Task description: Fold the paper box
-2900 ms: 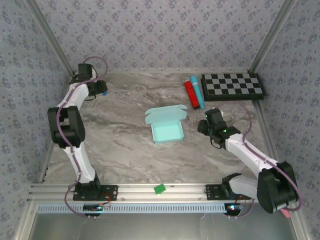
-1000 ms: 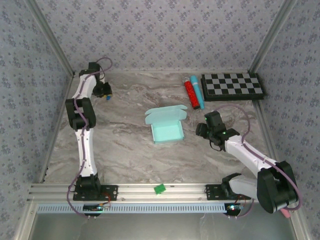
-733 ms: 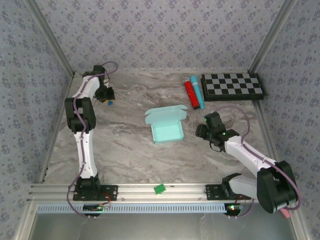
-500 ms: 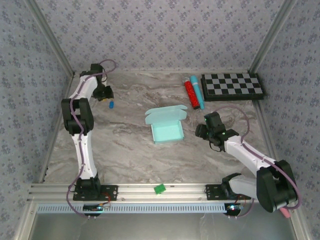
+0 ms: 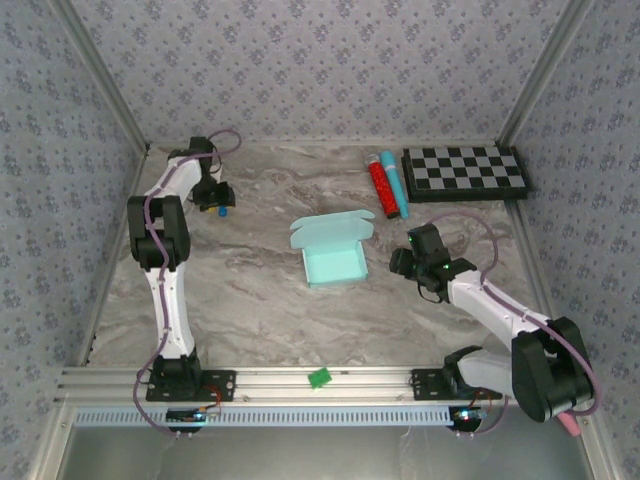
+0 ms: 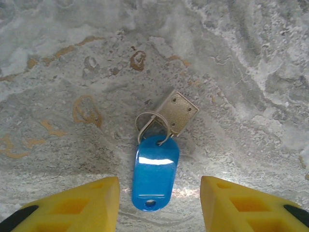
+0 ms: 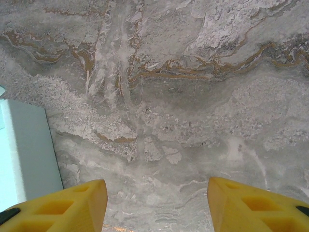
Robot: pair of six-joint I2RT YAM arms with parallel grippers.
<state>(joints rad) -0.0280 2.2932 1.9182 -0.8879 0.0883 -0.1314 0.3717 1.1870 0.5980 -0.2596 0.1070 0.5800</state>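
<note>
On marble table point(image 5: 250, 300), paper box point(image 5: 335, 265), tray upward; lid open

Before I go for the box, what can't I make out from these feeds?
Box: right wrist view, cut off by the left edge.
Its lid flaps: top view, too small to tell how they are creased.
Green piece: top view, too small to identify.
Key tag: top view, too small to show its ring.
</note>
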